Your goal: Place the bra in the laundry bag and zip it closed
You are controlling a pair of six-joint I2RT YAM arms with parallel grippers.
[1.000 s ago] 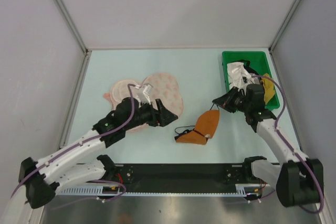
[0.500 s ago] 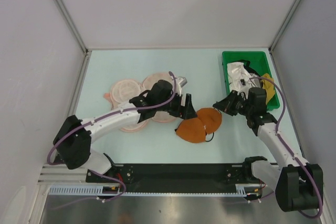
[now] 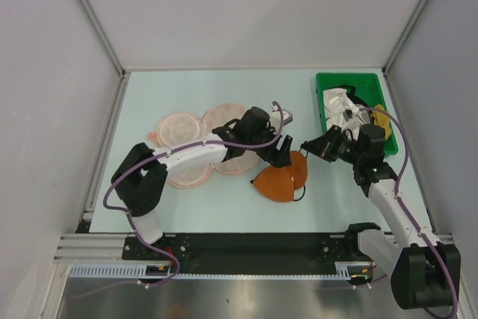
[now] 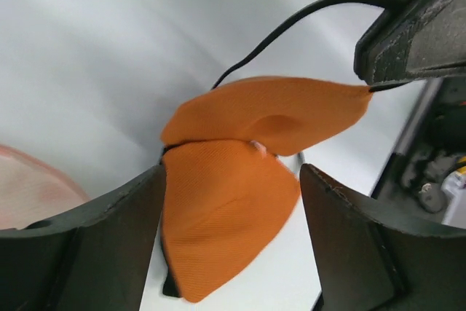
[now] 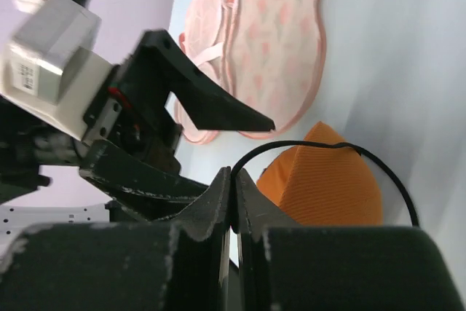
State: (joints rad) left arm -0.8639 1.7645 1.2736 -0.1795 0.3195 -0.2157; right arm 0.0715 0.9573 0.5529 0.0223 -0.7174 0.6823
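The orange bra [image 3: 282, 180] lies folded on the table right of centre, with one cup lifted. My right gripper [image 3: 307, 147] is shut on its thin black strap [image 5: 313, 147] and holds that end up. My left gripper [image 3: 282, 156] is open, its jaws straddling the lower cup [image 4: 222, 216] without closing on it. The pale pink laundry bag [image 3: 209, 143] lies open just left of the bra, partly under my left arm. It also shows in the right wrist view [image 5: 273, 41].
A green bin [image 3: 351, 110] with crumpled clothes stands at the back right, behind my right arm. Grey walls enclose the table on the left, back and right.
My left arm swung right from over the bag to the bra. The bra stayed in about the same place as my right gripper kept hold of its strap end.
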